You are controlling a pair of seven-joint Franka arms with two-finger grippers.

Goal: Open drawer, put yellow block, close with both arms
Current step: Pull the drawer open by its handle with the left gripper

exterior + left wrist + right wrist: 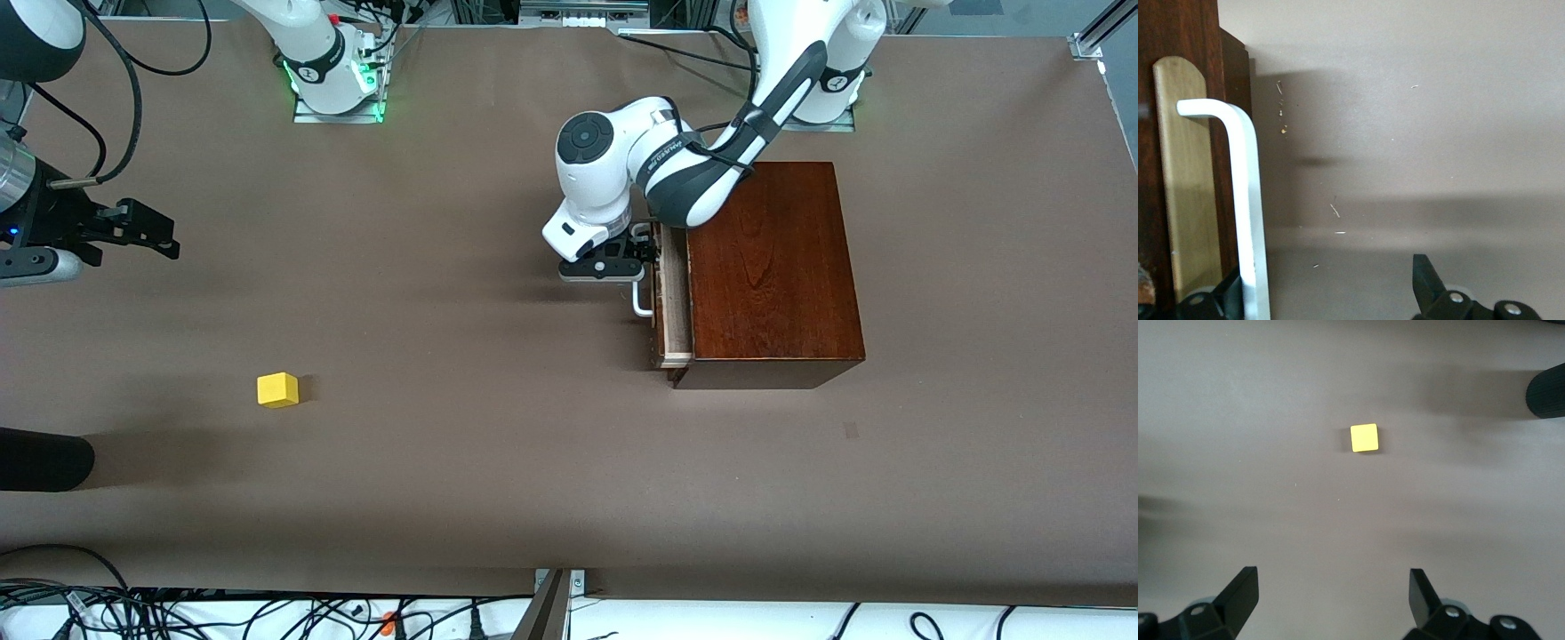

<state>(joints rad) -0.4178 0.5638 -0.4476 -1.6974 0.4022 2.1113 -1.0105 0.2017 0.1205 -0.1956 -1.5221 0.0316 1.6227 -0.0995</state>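
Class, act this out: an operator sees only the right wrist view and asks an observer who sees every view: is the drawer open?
Observer: Barely. The drawer shows a narrow strip of pale tray out of the wooden box.
Operator: Where is the left gripper?
Observer: The left gripper is at the drawer's white handle, fingers open, the handle between them.
Operator: My right gripper hangs open over the table, the yellow block ahead. Where is that block from the drawer?
Observer: Well apart from it, toward the right arm's end of the table, nearer to the front camera than the handle.
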